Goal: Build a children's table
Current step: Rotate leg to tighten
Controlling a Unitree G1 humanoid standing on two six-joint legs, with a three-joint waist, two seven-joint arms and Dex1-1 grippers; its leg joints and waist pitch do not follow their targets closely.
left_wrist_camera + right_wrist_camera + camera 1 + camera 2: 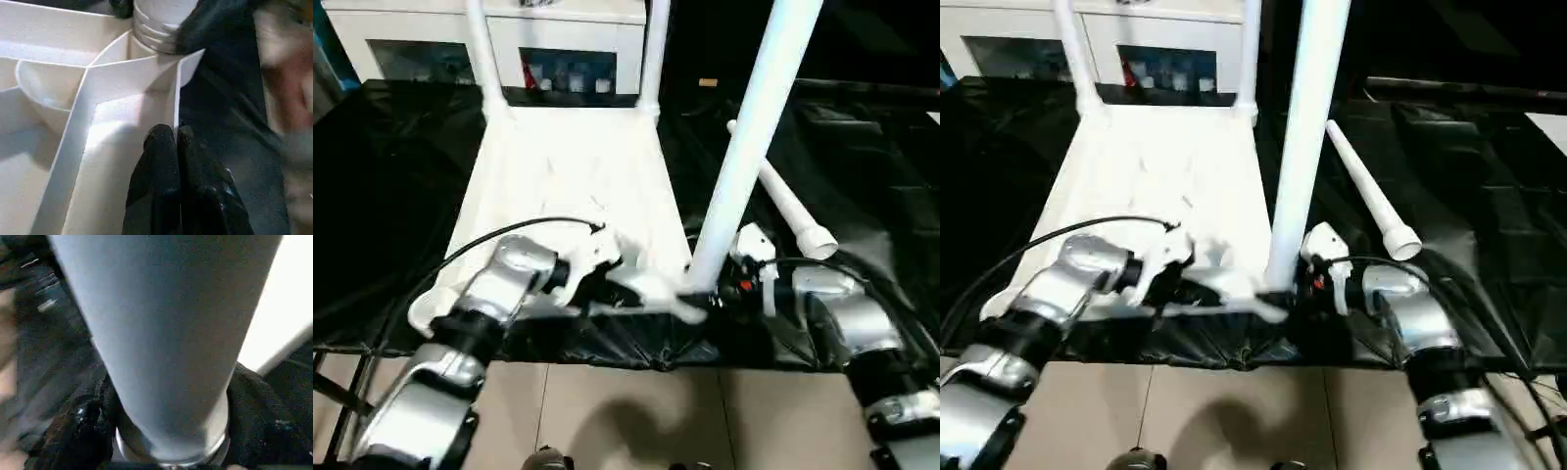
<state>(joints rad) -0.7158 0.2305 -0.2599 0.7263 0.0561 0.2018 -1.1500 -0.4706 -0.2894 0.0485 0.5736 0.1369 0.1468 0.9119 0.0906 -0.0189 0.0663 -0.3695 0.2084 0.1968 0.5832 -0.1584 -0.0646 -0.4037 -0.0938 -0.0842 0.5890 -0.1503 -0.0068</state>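
The white tabletop (558,176) lies upside down on the black-covered bench, ribs facing up. Two white legs (481,49) (654,49) stand in its far corners. A third leg (744,137) stands tilted at the near right corner. Its ringed end (156,29) sits at the socket there. My right gripper (710,294) holds this leg near its base, one black finger (88,421) on each side. My left gripper (175,139) is shut on a thin upright rib of the tabletop (122,73) near that corner. Another leg (793,211) lies loose on the cloth to the right.
A white cabinet (568,39) with glass doors stands behind the bench. Black sheeting (391,196) covers the bench on both sides of the tabletop. The bench's front edge runs just under my wrists, with tiled floor (636,411) below. A black cable (509,230) loops over my left forearm.
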